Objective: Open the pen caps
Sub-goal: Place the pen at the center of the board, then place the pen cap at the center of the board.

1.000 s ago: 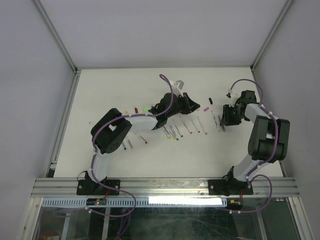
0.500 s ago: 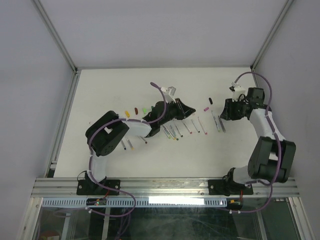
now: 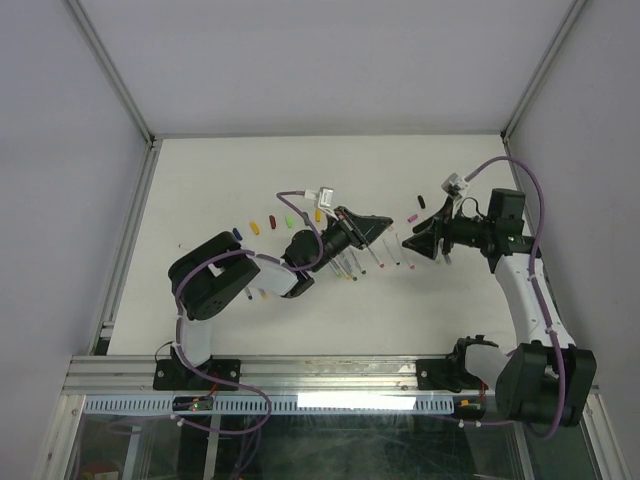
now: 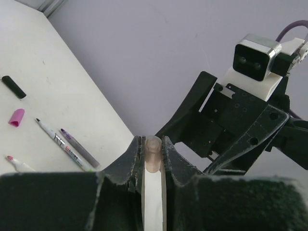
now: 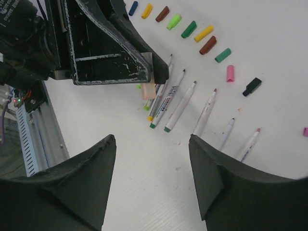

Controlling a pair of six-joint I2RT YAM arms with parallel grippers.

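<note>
The left jaws gripped a white pen [image 4: 153, 202], its pale cap [image 5: 148, 90] jutting just past their tips and ahead of the open right jaws, which should probably have centred on that cap alone, closed, and pulled straight along the pen's length.

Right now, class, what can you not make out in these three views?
- Left wrist view: most of the held pen, hidden between the left gripper fingers.
- Right wrist view: pink item, cut off by the right edge.
- Top view: pens partly under the left gripper; print too small.
</note>
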